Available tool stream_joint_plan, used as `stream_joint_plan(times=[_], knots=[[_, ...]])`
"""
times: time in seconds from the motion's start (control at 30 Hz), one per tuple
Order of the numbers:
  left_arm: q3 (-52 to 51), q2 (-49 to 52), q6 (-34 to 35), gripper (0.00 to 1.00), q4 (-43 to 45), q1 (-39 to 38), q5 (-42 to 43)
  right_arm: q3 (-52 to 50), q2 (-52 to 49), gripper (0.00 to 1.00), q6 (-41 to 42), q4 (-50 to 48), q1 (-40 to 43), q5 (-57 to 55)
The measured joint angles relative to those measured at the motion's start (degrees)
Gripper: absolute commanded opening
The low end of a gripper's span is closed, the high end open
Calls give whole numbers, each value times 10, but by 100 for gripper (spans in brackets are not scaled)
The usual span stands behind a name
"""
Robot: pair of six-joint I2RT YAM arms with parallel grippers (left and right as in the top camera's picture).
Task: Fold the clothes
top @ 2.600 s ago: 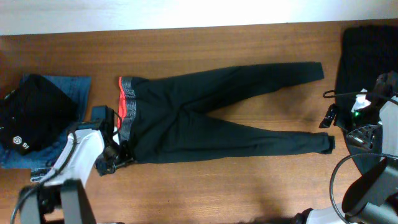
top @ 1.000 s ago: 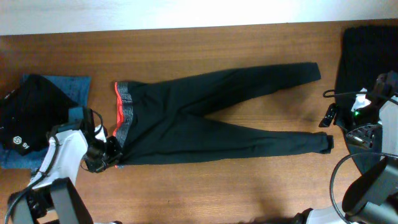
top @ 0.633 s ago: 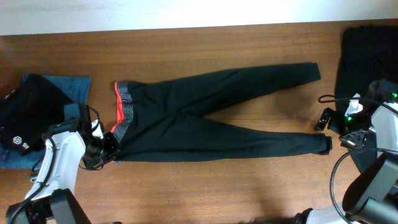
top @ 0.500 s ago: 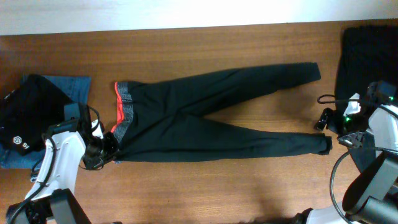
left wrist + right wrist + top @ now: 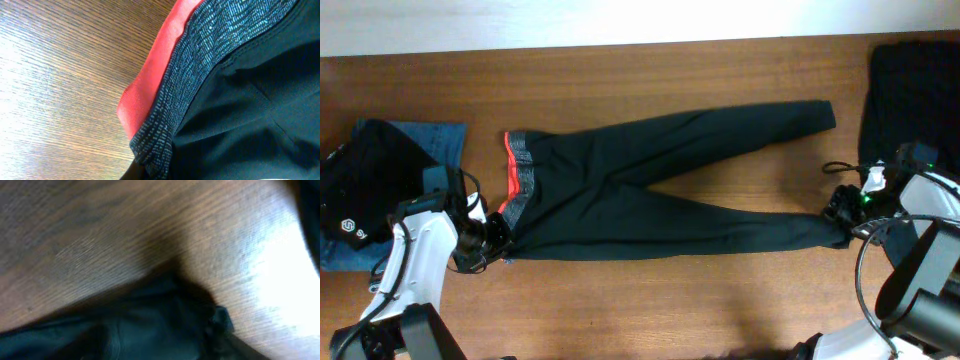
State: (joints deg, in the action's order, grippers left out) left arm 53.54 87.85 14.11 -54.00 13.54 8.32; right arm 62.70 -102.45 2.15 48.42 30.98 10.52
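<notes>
Long black trousers (image 5: 650,190) lie flat across the table, with the red and grey waistband (image 5: 518,175) at the left and both legs running right. My left gripper (image 5: 492,242) is shut on the waistband's near corner. In the left wrist view the grey band (image 5: 200,75) and its red lining (image 5: 152,80) run down into the jaws at the bottom edge. My right gripper (image 5: 840,208) sits at the hem of the near leg (image 5: 835,232). The right wrist view shows only that blurred dark hem (image 5: 150,325) on the wood, so its jaws cannot be read.
A black garment (image 5: 365,190) lies on blue jeans (image 5: 445,140) at the left edge. Another black garment (image 5: 910,90) is heaped at the back right corner, close behind the right arm. Bare wood lies in front of the trousers.
The right gripper has moved left from beside the right heap onto the near leg's hem, its jaws narrowing. The left gripper and waistband have stayed put over the last half second.
</notes>
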Motion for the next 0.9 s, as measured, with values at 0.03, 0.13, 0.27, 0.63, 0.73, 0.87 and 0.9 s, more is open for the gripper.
stream_joint_plan(times=[0.03, 0.13, 0.27, 0.63, 0.73, 0.87, 0.9], knots=[[0, 0, 0, 7, 0, 0, 0, 0, -4, 4, -1, 0, 0, -1], [0, 0, 0, 5, 0, 0, 0, 0, -7, 4, 2, -1, 0, -1], [2, 0, -5, 1, -14, 0, 0, 2, -7, 4, 4, 9, 0, 1], [164, -2, -26, 0, -86, 0, -43, 173, 23, 4, 4, 60, 0, 17], [192, -5, -26, 1, -66, -1, -43, 217, 30, 4, 4, 47, -1, 23], [197, -7, -26, 0, -17, -2, -43, 244, 34, 4, 3, 1, -4, 31], [197, -7, -26, 1, -3, -3, -43, 245, 34, 4, 3, -8, -4, 32]])
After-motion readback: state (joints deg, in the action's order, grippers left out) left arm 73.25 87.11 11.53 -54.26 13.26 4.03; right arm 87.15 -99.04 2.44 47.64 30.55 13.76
